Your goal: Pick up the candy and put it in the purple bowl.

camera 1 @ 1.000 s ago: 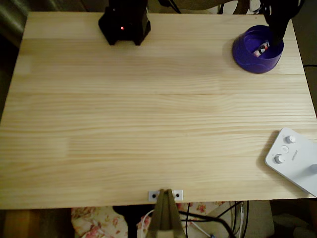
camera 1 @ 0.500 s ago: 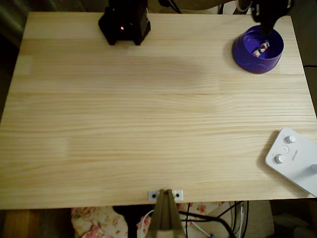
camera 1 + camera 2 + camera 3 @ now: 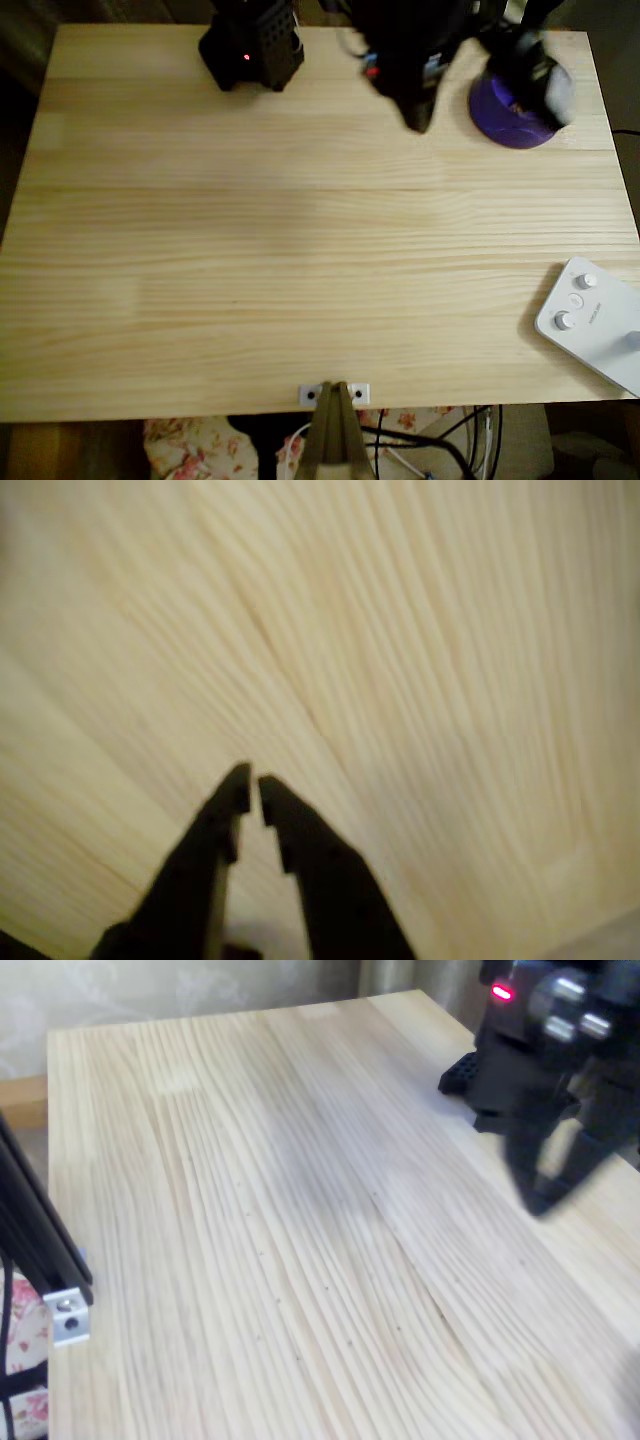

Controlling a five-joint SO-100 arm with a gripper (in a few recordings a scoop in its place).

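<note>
In the overhead view the purple bowl point(image 3: 497, 117) stands at the table's far right corner, with a blurred part of the black arm across its top. The candy is hidden from view. My gripper point(image 3: 416, 116) hangs over bare wood to the left of the bowl, smeared by motion. The wrist view shows my gripper point(image 3: 251, 783) with its two black fingers almost together and nothing between them, above plain wood. In the fixed view my gripper point(image 3: 546, 1198) points down at the table near the right edge.
The arm's black base point(image 3: 250, 45) sits at the far edge, left of centre. A white device with knobs point(image 3: 595, 320) lies at the front right corner. A metal bracket point(image 3: 335, 393) is fixed to the near edge. A black rail point(image 3: 40, 1240) runs along the left side.
The gripper has risen out of the bowl and swung left over the open table. The candy lay inside the bowl in the earlier frames; the arm now covers it.
</note>
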